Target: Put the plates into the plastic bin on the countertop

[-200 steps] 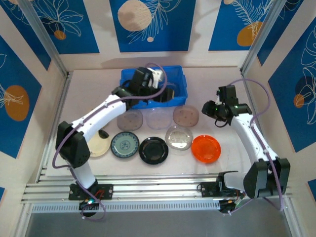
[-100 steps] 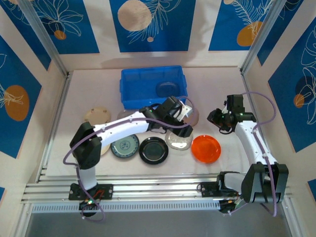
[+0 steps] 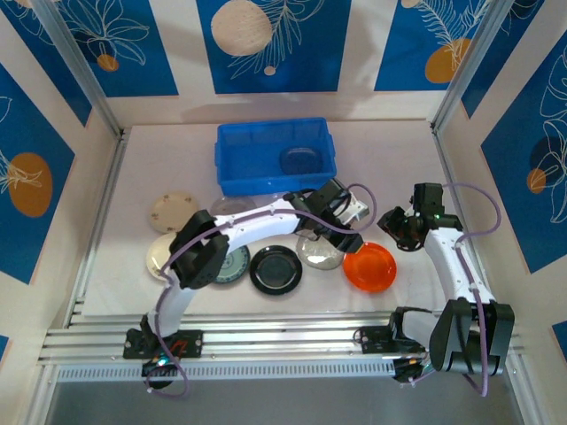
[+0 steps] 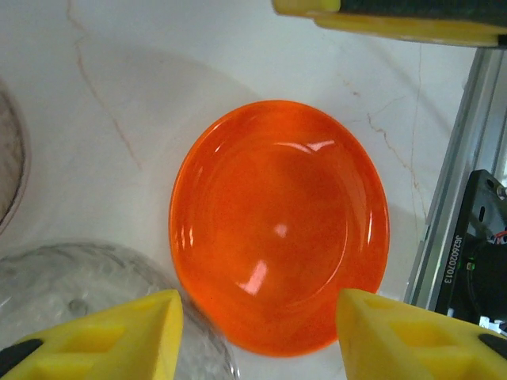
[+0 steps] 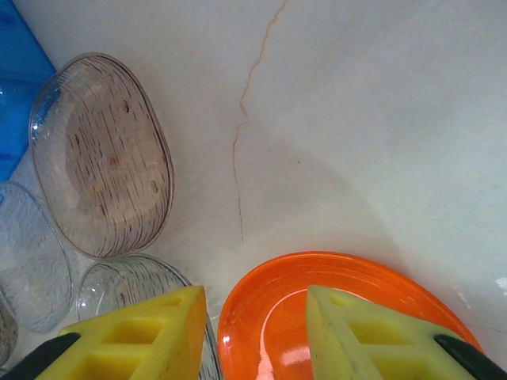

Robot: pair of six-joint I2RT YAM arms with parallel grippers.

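The orange plate (image 3: 369, 266) lies on the countertop (image 3: 399, 150) at the front right. My left gripper (image 3: 351, 227) hovers by its far-left rim; in the left wrist view the orange plate (image 4: 279, 226) lies beneath the left gripper (image 4: 257, 332), which is open and empty. My right gripper (image 3: 400, 227) hangs just right of it, open, and the orange plate's (image 5: 348, 317) left rim shows between the fingers of the right gripper (image 5: 253, 332). The blue plastic bin (image 3: 232, 158) at the back holds one clear plate (image 3: 301, 159).
Black (image 3: 275, 269), teal (image 3: 232, 264), clear (image 3: 321, 250) and two cream plates (image 3: 173, 211) (image 3: 159, 258) lie along the front. More clear plates (image 5: 103, 154) (image 5: 32, 253) sit before the bin. A metal rail (image 4: 451, 237) runs along the near edge. The two grippers are close together.
My left arm swung from over the bin to the front right, above the orange plate, its jaws narrowing. The right gripper drifted forward toward the same plate.
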